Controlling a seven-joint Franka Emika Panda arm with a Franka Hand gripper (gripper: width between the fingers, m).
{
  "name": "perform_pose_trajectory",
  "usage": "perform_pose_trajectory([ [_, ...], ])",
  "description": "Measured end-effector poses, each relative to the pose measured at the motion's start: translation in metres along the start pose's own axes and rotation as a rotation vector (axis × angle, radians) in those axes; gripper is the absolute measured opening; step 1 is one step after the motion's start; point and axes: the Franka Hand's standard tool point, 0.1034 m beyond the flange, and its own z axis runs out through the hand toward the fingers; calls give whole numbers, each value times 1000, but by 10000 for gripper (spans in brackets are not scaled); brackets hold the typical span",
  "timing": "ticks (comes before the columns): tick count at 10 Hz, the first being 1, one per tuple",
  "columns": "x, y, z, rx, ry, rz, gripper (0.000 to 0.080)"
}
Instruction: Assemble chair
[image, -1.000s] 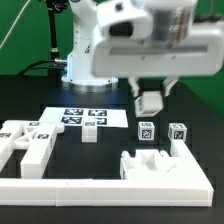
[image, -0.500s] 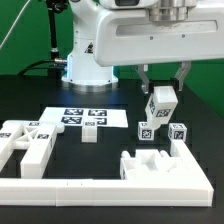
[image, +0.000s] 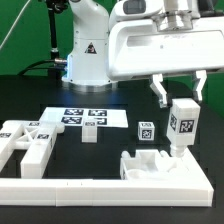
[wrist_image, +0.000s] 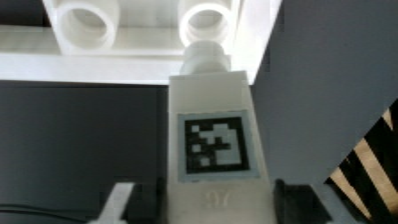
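Exterior view: claw (image: 178, 98) grasping an upright tagged chair post (image: 183, 125)

Robotics lab, big white robot arm (image: 88, 45) standing on a black tabletop (image: 30, 95), marker board (image: 85, 116) printed with square tags lying flat, green curtain (image: 20, 35) hung behind.
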Motion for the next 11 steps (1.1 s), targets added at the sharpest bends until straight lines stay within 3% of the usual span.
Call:
perform_pose_trajectory([
  [1, 1, 1, 1, -3, 65, -3, 282],
  [3, -3, 1, 4, -2, 37, -9, 282],
  [6, -9, -13, 12, 10, 28, -29, 282],
  [8, -16, -9, 22, 6, 19, -40, 282],
  [11, -20, -7, 24, 4, 13, -48, 284],
])
